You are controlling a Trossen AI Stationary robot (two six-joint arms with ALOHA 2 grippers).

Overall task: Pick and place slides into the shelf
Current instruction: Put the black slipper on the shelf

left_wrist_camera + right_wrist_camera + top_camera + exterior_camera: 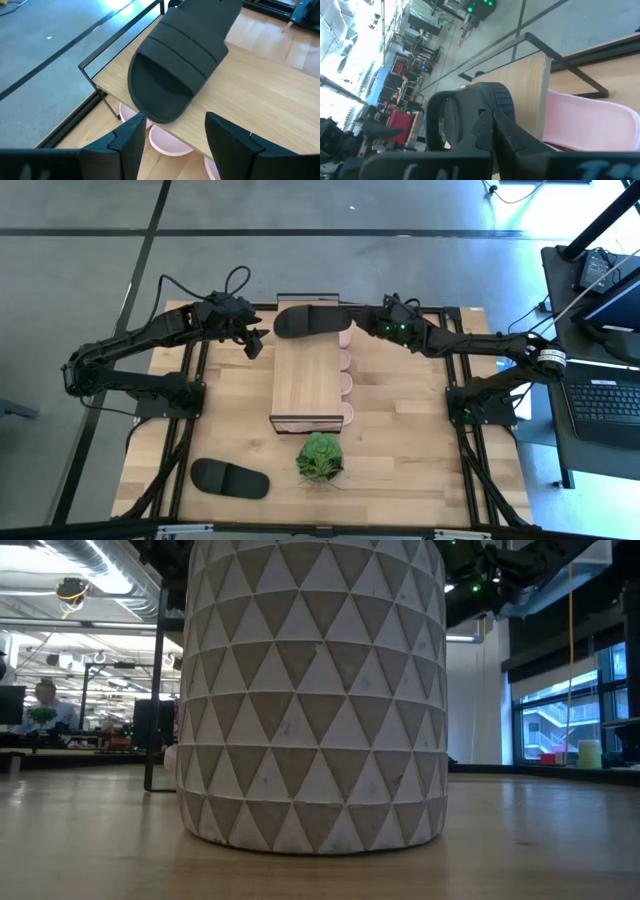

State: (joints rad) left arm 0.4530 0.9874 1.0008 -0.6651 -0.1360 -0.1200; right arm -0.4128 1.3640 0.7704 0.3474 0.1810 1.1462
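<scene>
Shelf (pixel 308 383) first, since it is the biggest thing we work with: it stands mid-table, its plank top bare except at the far end, with the toes of four pink slides (pixel 346 376) peeping out along its right side.

We judge the step in hand to be the placing of a black slide (pixel 312 321), which lies across the far end of the plank top. The right gripper (pixel 372 325) is clamped on one end of it; the right wrist view shows the dark fingers closed round the sole's edge. The next move, as we read it, calls for letting go of this slide at the far end of the plank top.

The left gripper (pixel 175 137) hovers just off the shelf's far left corner, fingers partly open and holding nothing.

A second black slide (pixel 230 478) lies on the tabletop at the near left, well apart from the shelf. Beside the shelf's near end stands a potted plant (pixel 320 457).

Only the high view gives us the whole layout. The left wrist view shows the slide's strap and a pink toe beneath the plank. The low view is almost filled by the plant's patterned pot (pixel 312 690).
</scene>
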